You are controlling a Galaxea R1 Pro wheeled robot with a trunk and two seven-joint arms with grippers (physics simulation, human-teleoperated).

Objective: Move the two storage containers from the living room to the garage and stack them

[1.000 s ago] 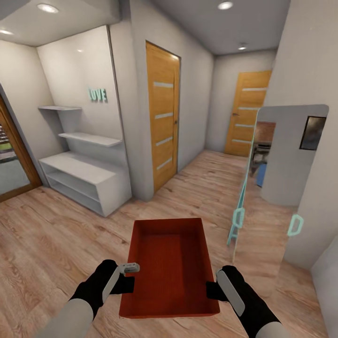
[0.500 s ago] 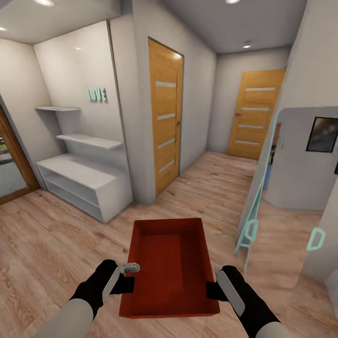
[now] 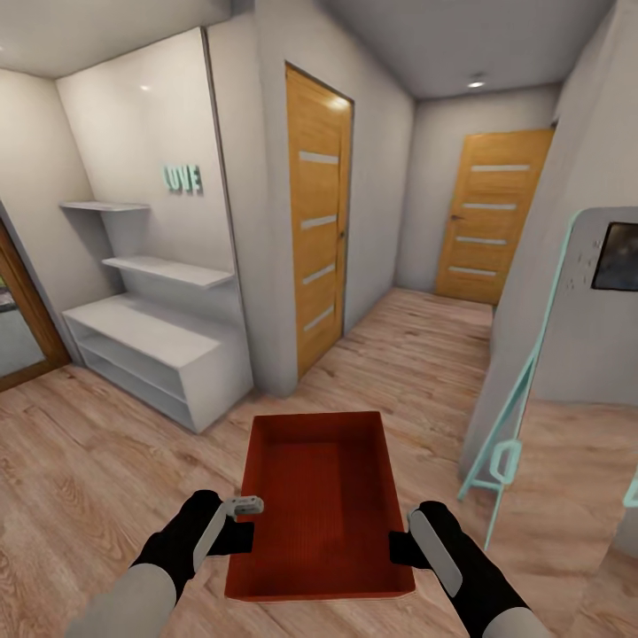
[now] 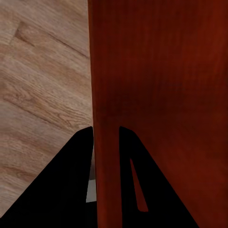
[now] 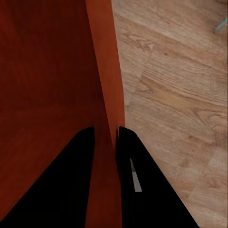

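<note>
You're mid-carry: left claw (image 3: 232, 523) and right claw (image 3: 403, 542) each pinch a wall of the storage container (image 3: 319, 501) between them. Next, drive on toward the garage, keeping it level.

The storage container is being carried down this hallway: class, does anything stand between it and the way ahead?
Nothing visible blocks the wood floor straight ahead of the storage container, held by the left pincer and right pincer. A mint-framed mirror leans at the right edge, and the far door and side door are closed.

Storage container (image 3: 319, 501) between left tool (image 3: 237, 525) and right tool (image 3: 403, 540), shelving (image 3: 151, 332) ahead-left.
</note>
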